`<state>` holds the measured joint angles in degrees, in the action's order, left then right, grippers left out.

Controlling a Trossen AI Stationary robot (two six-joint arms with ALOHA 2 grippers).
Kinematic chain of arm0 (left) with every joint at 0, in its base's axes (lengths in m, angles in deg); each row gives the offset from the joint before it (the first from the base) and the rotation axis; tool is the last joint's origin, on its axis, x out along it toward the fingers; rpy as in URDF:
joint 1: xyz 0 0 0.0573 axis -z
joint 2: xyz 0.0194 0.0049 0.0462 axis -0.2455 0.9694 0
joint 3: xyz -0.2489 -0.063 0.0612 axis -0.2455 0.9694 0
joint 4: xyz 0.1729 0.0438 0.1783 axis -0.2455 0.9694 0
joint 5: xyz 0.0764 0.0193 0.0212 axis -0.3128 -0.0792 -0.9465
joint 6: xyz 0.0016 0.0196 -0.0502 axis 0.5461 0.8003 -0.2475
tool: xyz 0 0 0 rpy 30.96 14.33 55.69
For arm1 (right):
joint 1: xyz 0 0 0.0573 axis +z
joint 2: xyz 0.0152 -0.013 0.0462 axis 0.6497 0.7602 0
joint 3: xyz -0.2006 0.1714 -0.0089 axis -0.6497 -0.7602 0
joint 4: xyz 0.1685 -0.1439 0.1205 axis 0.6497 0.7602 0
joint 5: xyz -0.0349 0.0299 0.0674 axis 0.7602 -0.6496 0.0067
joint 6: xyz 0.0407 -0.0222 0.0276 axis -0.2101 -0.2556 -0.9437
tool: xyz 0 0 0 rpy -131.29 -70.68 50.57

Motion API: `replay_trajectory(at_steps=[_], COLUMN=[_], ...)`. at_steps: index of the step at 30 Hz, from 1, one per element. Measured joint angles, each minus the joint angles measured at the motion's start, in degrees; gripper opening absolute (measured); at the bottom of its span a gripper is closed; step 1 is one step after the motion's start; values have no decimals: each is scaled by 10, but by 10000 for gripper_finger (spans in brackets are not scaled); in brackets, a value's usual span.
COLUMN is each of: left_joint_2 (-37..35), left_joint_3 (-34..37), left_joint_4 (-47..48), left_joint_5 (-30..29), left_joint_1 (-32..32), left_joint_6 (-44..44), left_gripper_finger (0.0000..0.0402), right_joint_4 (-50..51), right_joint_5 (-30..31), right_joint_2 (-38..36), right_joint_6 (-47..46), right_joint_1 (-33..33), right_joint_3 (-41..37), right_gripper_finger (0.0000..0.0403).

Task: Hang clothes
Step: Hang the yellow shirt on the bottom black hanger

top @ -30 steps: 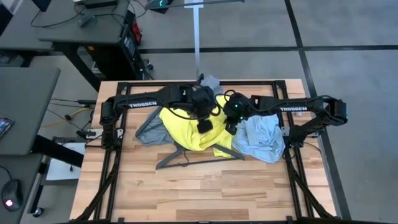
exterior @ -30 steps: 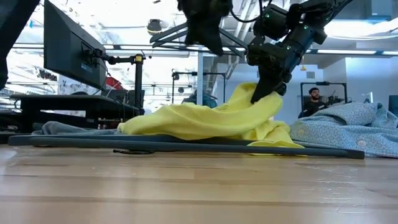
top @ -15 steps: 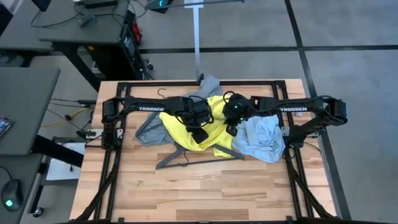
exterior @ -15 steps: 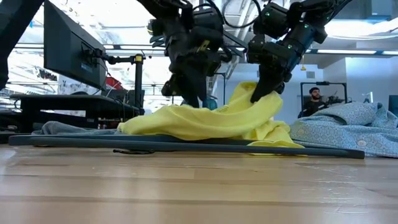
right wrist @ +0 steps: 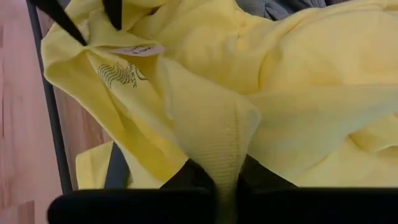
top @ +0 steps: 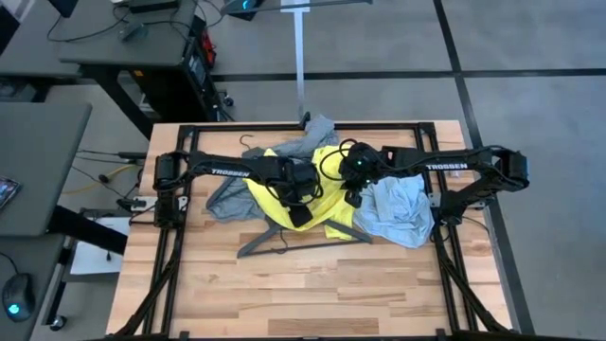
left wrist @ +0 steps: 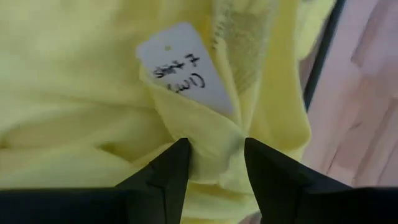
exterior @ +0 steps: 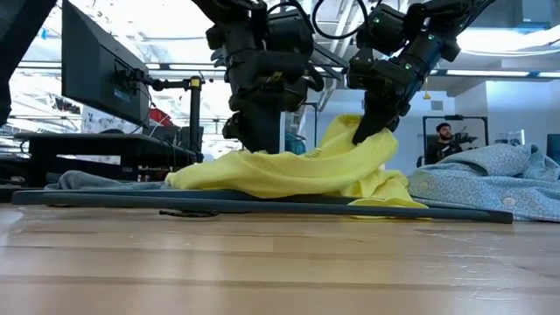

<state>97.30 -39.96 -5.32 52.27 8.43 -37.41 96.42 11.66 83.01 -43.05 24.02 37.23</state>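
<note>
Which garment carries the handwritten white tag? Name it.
The neon-yellow T-shirt; its white tag shows by the left gripper. The grey T-shirt and light-blue shirt show none.

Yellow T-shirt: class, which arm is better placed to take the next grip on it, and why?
Probably the left. Its gripper is open, its fingers straddling a fold of the yellow T-shirt beside the white tag. The right gripper is already shut on another fold, holding it raised.

One camera hangs overhead, looking down at a slant over the whole tabletop (top: 284,294). Another sits at tabletop level, facing the room. Both wrist cameras look closely past their jaws at the yellow T-shirt (left wrist: 74,93), seen in all views.
</note>
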Motion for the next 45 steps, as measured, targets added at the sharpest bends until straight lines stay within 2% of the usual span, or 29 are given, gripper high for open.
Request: replay_trajectory(at_steps=[3, 8, 11, 15, 20, 25, 29, 33, 39, 42, 45], left_joint_2=[0, 0, 0, -29, -115, -216, -258, -265, -238, -233, -230], left_joint_3=[5, 5, 5, 5, 5, 5, 5, 4, 4, 5, 5], left_joint_4=[-7, 21, 33, 80, 136, 138, 139, 138, 127, 122, 105], left_joint_5=[-27, -39, -67, -98, -145, -186, -197, -209, -203, -202, -202], left_joint_1=[9, 9, 10, 11, 14, 8, -8, -30, -50, -55, -62], left_joint_6=[6, 16, 21, 23, 6, -5, 5, 39, 115, 145, 165], left_gripper_finger=[125, 18, 6, 2, 1, 0, 0, 0, 0, 0, 0], right_joint_4=[0, 0, 3, 14, 21, 9, -16, -32, -27, 26, 109], right_joint_5=[0, 0, 0, 0, 0, 0, -1, 0, -9, -55, -96], right_joint_2=[0, 0, 0, 0, 0, 0, 0, 0, 0, -3, -5], right_joint_6=[4, 6, 6, 6, 7, 13, 15, 14, -13, -22, -17], right_joint_1=[0, 0, 0, 0, 0, -2, -10, -22, -40, -57, -69], right_joint_3=[0, 0, 0, 0, 0, 0, 0, 0, 2, 33, 82], right_gripper_finger=[0, 0, 0, 0, 0, 0, 0, 0, 2, 25, 68])
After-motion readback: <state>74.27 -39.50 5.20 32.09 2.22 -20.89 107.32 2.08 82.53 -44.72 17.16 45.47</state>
